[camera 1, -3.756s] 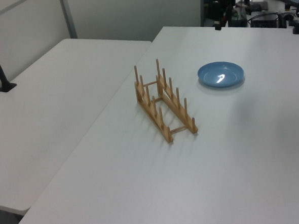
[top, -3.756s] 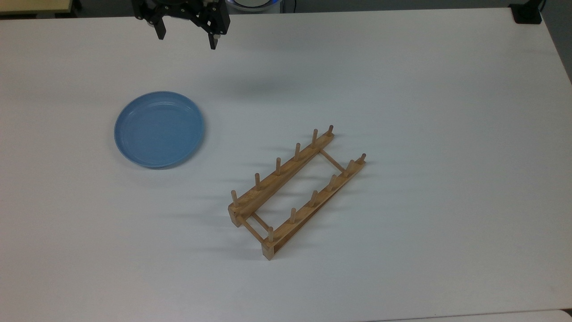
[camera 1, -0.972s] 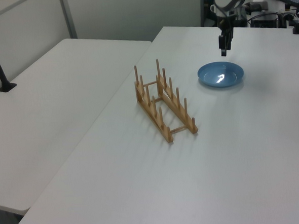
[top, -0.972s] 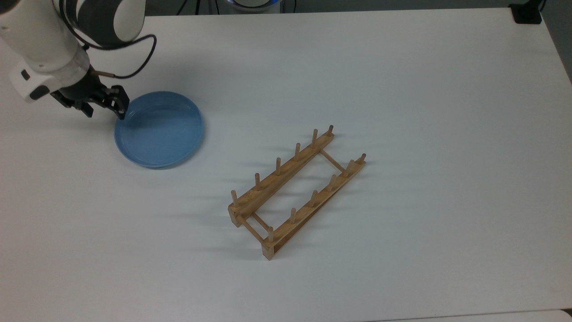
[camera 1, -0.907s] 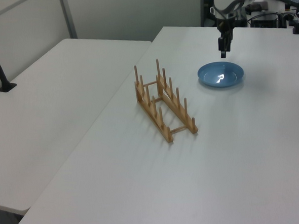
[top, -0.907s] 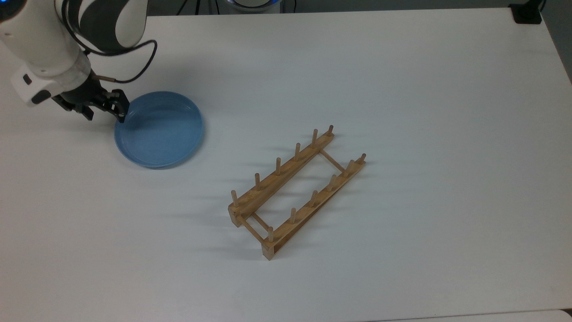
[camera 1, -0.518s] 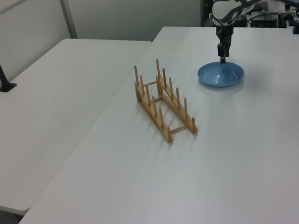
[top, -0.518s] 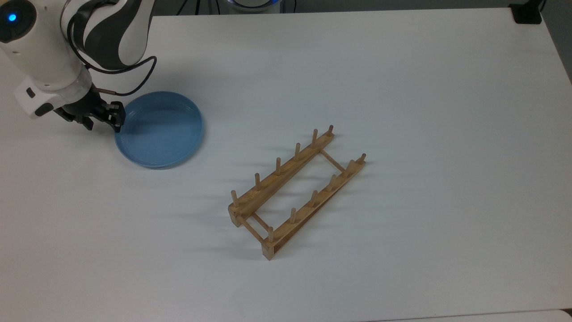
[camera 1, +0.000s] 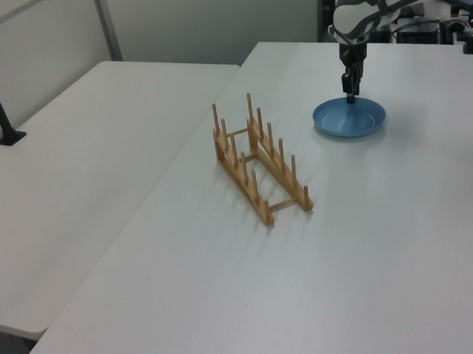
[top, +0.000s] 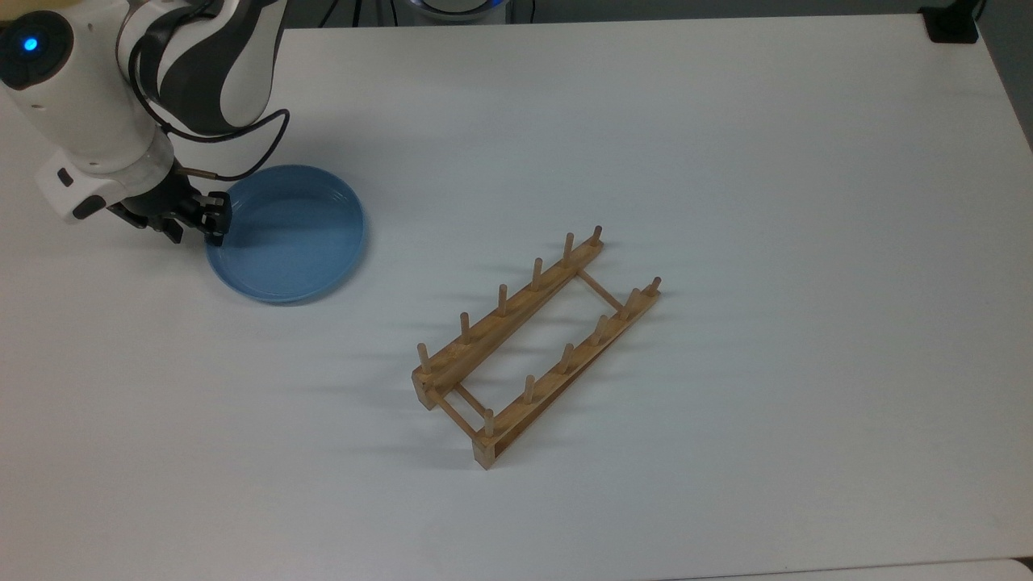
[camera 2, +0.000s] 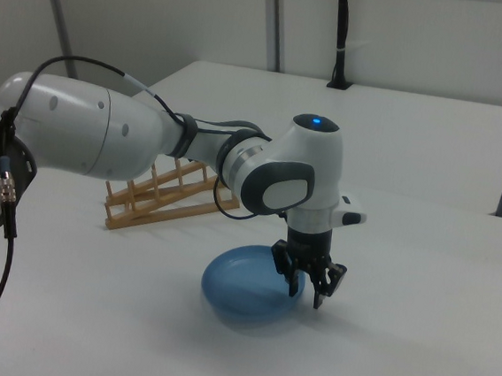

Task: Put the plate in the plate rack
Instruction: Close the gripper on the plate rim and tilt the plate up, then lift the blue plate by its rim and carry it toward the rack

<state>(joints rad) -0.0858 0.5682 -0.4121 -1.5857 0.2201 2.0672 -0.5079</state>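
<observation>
Arm bent downward, end effector [camera 2: 305,293] vertical, fingers spread apart, straddling the plate [camera 2: 249,286] rim.

This looks like a robot lab: a big white and grey robot arm [camera 2: 104,143] works over plain white desks [top: 726,161] beside bare grey walls [camera 1: 211,18].

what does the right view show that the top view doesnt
Right view alone: the pincer from the side, fingers spread, one inside and one outside the plate rim. Top view alone: the whole plate rack, six pegs per rail, standing apart from the plate. Both: the pincer at the plate's edge, plate lying on the table.
</observation>
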